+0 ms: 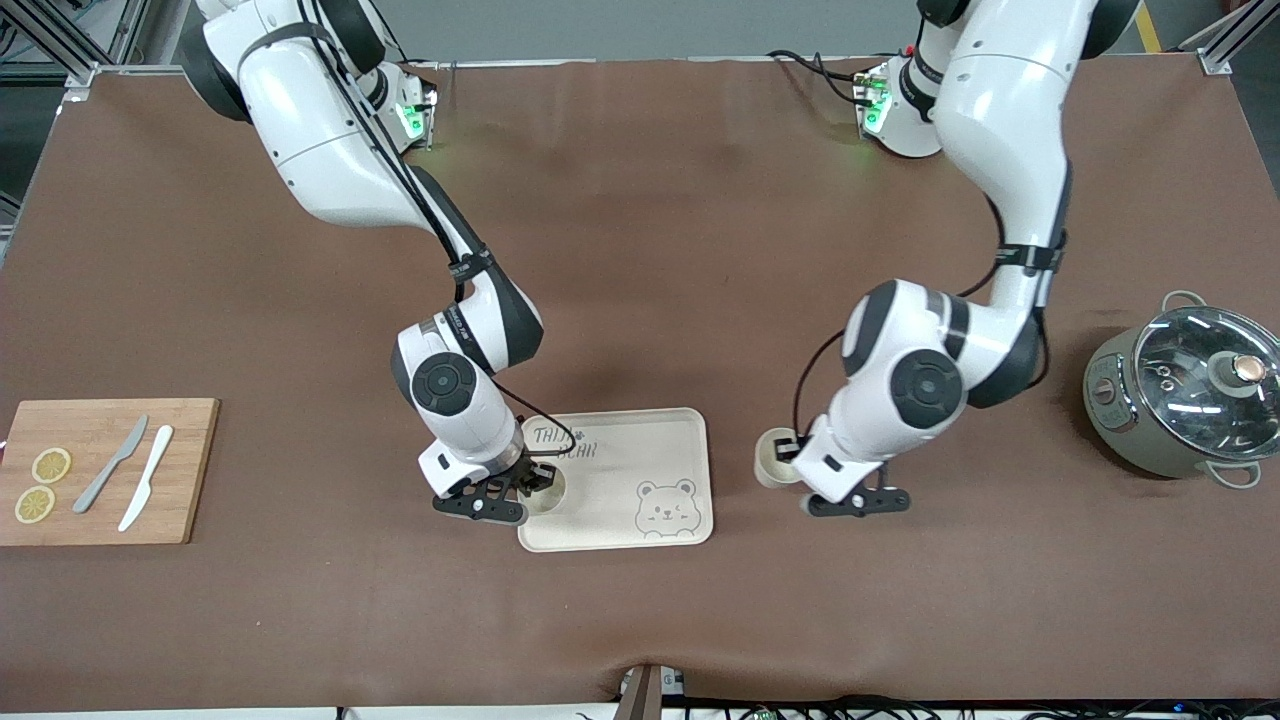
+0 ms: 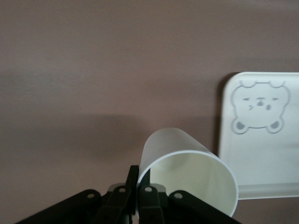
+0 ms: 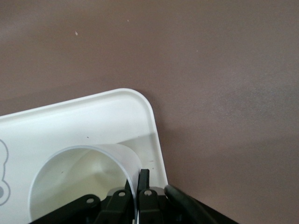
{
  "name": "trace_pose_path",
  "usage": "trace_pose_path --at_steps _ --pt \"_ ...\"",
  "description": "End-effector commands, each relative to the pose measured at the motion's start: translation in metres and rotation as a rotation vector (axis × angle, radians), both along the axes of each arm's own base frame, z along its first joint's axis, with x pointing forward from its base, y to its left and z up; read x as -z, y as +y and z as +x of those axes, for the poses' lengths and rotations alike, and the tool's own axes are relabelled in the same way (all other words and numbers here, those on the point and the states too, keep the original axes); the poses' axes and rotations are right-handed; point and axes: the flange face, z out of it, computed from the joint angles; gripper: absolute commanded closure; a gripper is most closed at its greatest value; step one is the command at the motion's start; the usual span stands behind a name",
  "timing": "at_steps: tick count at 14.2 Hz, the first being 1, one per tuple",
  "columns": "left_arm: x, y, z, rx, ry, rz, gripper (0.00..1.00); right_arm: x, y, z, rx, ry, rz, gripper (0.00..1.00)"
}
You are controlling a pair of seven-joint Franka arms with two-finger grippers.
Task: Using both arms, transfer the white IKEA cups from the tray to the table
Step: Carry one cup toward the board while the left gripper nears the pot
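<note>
One white cup [image 1: 548, 487] is in the corner of the bear-printed tray [image 1: 640, 450] toward the right arm's end. My right gripper [image 1: 535, 478] is shut on that cup's rim wall. In the right wrist view the fingers pinch the cup [image 3: 79, 182] over the tray [image 3: 93, 116]. The second white cup [image 1: 770, 458] is low over the brown table, beside the tray toward the left arm's end. My left gripper [image 1: 795, 462] is shut on its rim. The left wrist view shows this cup [image 2: 187, 172] pinched, with the tray [image 2: 261, 158] beside it. Whether either cup rests on its surface I cannot tell.
A wooden cutting board [image 1: 180, 470] with two lemon slices [image 1: 50, 465] and two knives [image 1: 110, 478] lies at the right arm's end. A grey-green pot with a glass lid [image 1: 1185, 390] stands at the left arm's end.
</note>
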Motion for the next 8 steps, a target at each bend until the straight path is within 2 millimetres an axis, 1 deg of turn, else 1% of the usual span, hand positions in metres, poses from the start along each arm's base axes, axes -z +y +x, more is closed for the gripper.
trace_pose_path --at_steps 1,3,5,6,7,8 --pt "-0.011 0.041 0.006 0.052 0.019 0.021 1.0 -0.034 0.01 -0.002 0.019 0.008 0.022 1.0" --pt "-0.009 0.083 0.016 0.078 0.015 0.033 1.0 -0.074 0.001 -0.006 0.026 0.056 0.003 1.0" --pt "-0.004 0.125 0.025 0.109 0.016 0.038 1.0 -0.119 -0.019 -0.008 -0.011 0.087 -0.027 1.0" --pt "0.0 0.148 0.029 0.117 0.018 0.036 1.0 -0.14 -0.041 -0.006 -0.034 0.104 -0.045 1.0" --pt "0.004 0.167 0.031 0.123 0.023 0.035 1.0 -0.158 -0.066 -0.004 -0.058 0.128 -0.061 1.0" --pt "0.013 0.183 0.031 0.126 0.036 0.037 1.0 -0.172 -0.087 -0.003 -0.093 0.149 -0.057 1.0"
